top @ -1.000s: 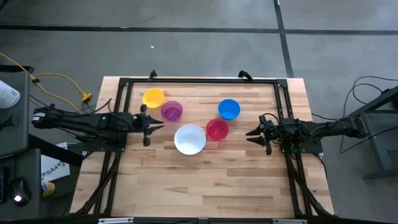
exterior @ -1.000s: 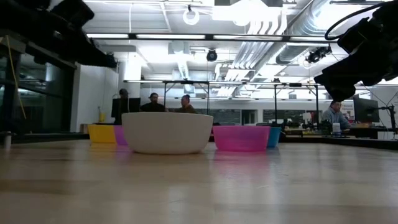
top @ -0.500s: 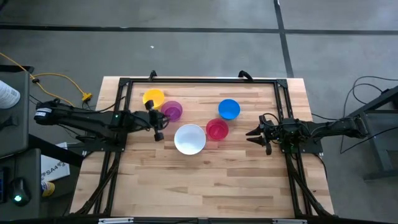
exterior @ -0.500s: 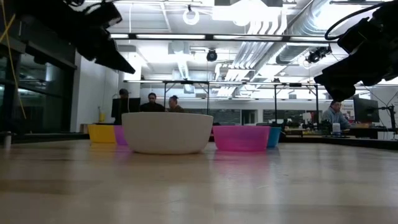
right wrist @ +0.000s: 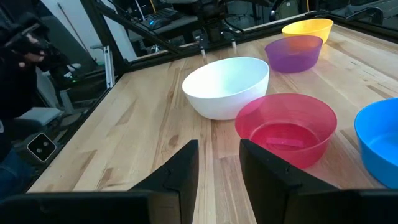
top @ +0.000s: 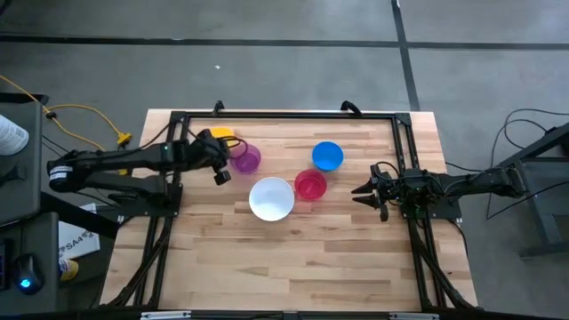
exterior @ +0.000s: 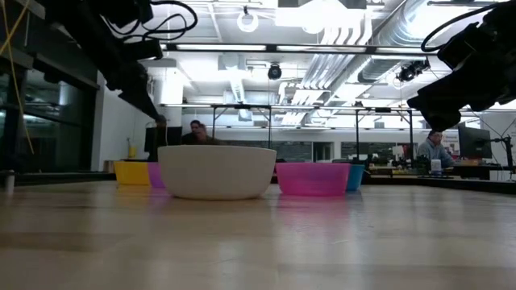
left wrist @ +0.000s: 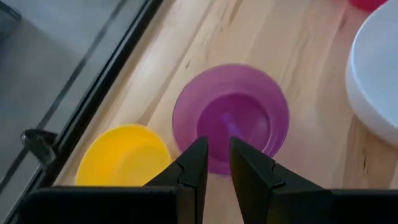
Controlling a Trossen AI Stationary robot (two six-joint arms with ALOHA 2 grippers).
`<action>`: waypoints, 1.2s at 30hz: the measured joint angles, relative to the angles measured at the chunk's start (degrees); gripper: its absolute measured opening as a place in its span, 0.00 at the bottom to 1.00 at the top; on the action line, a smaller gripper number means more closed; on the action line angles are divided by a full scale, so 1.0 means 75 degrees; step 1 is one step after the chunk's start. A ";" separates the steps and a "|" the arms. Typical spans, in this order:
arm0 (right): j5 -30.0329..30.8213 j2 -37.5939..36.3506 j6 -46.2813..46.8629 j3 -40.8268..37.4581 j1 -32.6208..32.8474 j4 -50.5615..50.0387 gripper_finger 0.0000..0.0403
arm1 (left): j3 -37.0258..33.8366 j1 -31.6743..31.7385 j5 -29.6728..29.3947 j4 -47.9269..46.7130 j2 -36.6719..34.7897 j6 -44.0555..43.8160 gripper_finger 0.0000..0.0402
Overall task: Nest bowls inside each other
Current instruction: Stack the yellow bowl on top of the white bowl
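Five bowls stand upright on their bases on the wooden table: white (top: 271, 198), red-pink (top: 310, 185), blue (top: 327, 156), purple (top: 247, 158) and yellow (top: 222, 134), which my left arm partly covers. My left gripper (top: 222, 169) hangs tipped downward over the table beside the purple bowl (left wrist: 230, 118). In the left wrist view its fingertips (left wrist: 216, 149) stand a narrow gap apart with nothing between them, and the yellow bowl (left wrist: 124, 155) lies next to them. My right gripper (top: 358, 190) waits open at the right, facing the red-pink bowl (right wrist: 286, 127).
A black metal frame (top: 284, 116) runs along the table's far edge and down both sides. The near half of the table (top: 284, 267) is bare wood. People sit in the room beyond the table (exterior: 197, 129). A yellow cable (top: 84, 111) lies on the floor at the left.
My left arm has swung toward the table's far edge and reached out toward the purple bowl, its gripper tipping from near level to pointing down. It now covers part of the yellow bowl in the high view. The bowls have kept their places.
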 joint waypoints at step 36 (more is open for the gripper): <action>0.0029 0.0003 -0.0003 0.0001 0.0000 0.0023 0.27 | 0.1578 0.2216 0.0939 -0.2796 0.1473 0.2065 0.16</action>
